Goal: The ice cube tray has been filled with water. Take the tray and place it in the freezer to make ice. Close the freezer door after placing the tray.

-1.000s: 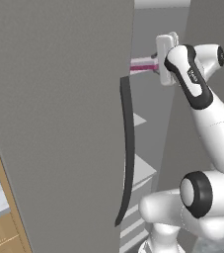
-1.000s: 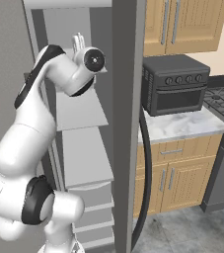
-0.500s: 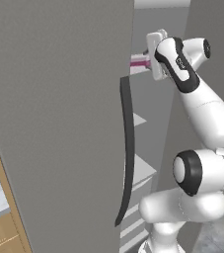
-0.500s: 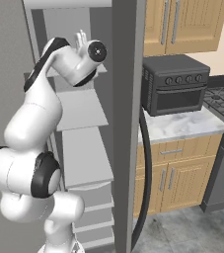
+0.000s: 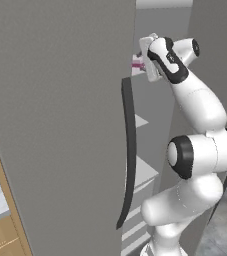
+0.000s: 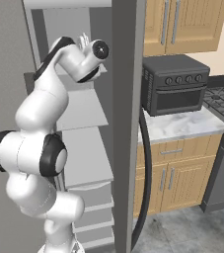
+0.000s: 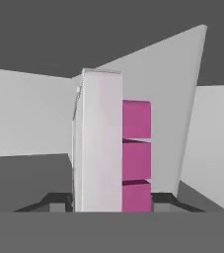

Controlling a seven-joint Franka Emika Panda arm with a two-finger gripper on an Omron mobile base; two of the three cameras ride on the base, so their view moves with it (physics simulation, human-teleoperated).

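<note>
The pincer (image 7: 111, 200) is up inside the freezer (image 6: 84, 108), its two tips right beside the pink tray (image 7: 111, 148), but I cannot tell if it grips.

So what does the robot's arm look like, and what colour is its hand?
The arm is glossy white, made of fat rounded tube sections. Black rings sit at its joints, like the big round one at the elbow. A black curved patch runs along the wrist. The gripper is a pale flat block with small dark fingertips. No cables show.
</note>
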